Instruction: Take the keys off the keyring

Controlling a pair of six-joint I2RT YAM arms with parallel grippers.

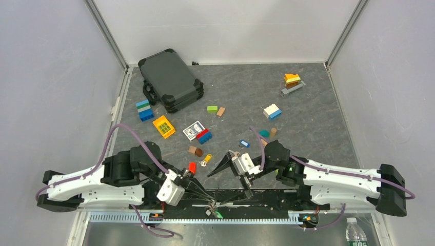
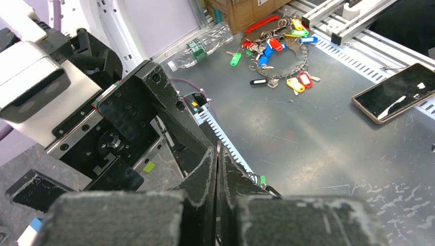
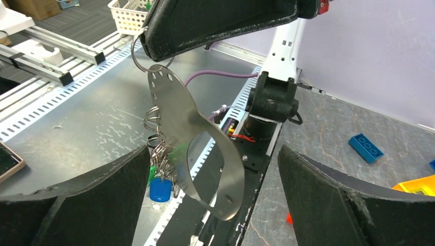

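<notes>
My left gripper (image 1: 209,199) is shut on the thin wire top of the keyring (image 1: 212,207), over the table's near edge. In the left wrist view the pads (image 2: 208,169) press together with the wire between them. In the right wrist view the keyring (image 3: 177,110) hangs as a flat grey metal loop with holes. A blue-headed key (image 3: 160,189) and a green one (image 3: 154,171) dangle from small rings on it. My right gripper (image 3: 213,154) stands open, a finger on each side of the loop's lower end without touching it. From above, the right gripper (image 1: 230,186) sits just right of the left one.
Small keys with yellow (image 1: 207,158) and blue (image 1: 244,144) heads lie on the mat. Further back are a card box (image 1: 194,129), a black case (image 1: 171,79) and building blocks (image 1: 272,111). On the metal table top lie a pile of tagged keys (image 2: 277,56) and a phone (image 2: 397,92).
</notes>
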